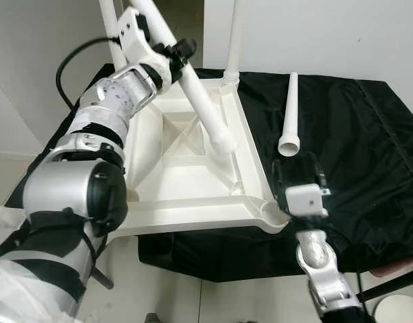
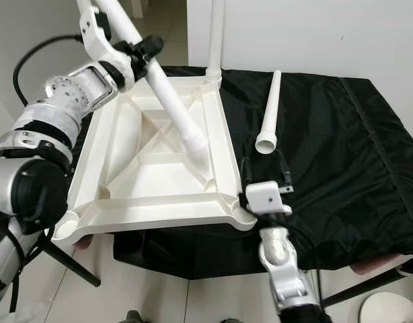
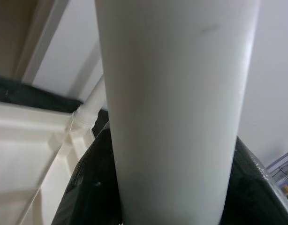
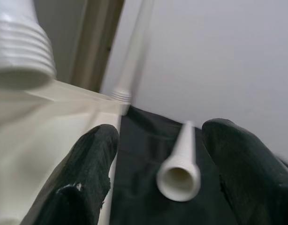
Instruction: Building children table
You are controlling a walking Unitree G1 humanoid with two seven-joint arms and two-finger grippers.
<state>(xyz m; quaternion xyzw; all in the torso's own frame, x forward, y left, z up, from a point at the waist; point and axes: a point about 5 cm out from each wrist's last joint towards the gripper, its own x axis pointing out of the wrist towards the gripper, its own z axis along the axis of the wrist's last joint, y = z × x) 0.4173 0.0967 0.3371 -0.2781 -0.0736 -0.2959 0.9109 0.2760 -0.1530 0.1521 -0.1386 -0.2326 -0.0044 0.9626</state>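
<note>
left eye view: left pincer [image 1: 174,56] clamps white ribbed-end leg [image 1: 205,111] over upturned tabletop [image 1: 186,202]; right pincer [image 1: 297,168] apart.

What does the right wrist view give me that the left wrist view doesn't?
The right wrist view alone shows the open right gripper, its black fingers spread, looking at the loose leg lying on the black cloth, plus the threaded end of the held leg. The left wrist view alone shows that held leg close up, along its shaft in the left gripper. Both show the upturned tabletop and the upright leg at its far corner.
</note>
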